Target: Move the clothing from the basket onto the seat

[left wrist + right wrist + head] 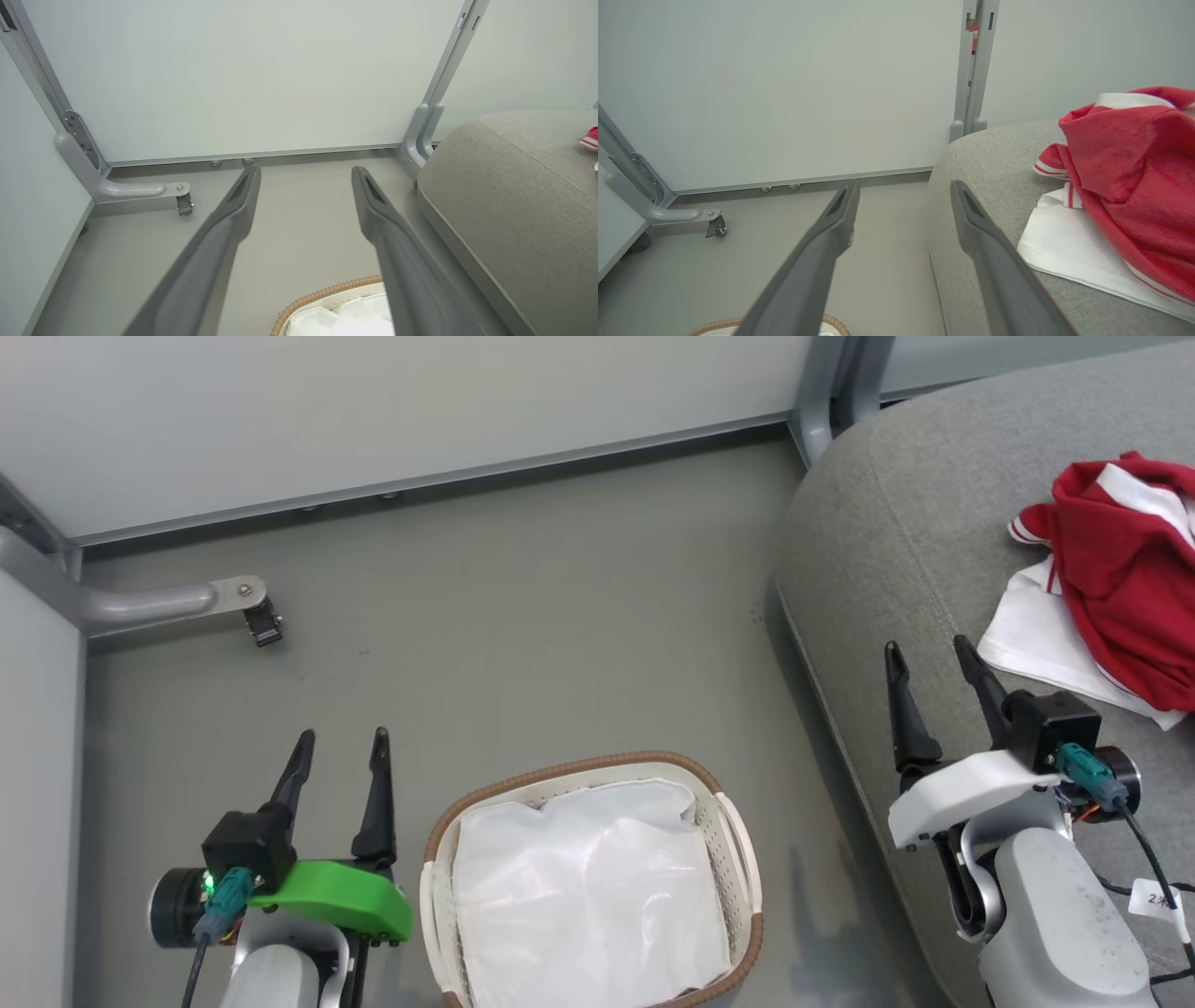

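The red clothing (1125,579) with white trim lies crumpled on the grey seat (896,523) at the right, over a white piece. The right wrist view has the clothing (1125,186) on the seat (985,158) too. The white basket (738,840) with its brown rim stands on the floor at bottom centre, holding just its white liner (588,896). My left gripper (341,742) hangs open to the left of the basket, nothing between its fingers. Over the seat's front edge, left of the clothing, my right gripper (929,649) is open and empty.
Pale wall panels with grey metal frames close the back and left. A panel foot with a caster (261,621) juts onto the grey floor (523,616) at the left. A frame post (826,401) stands behind the seat's corner.
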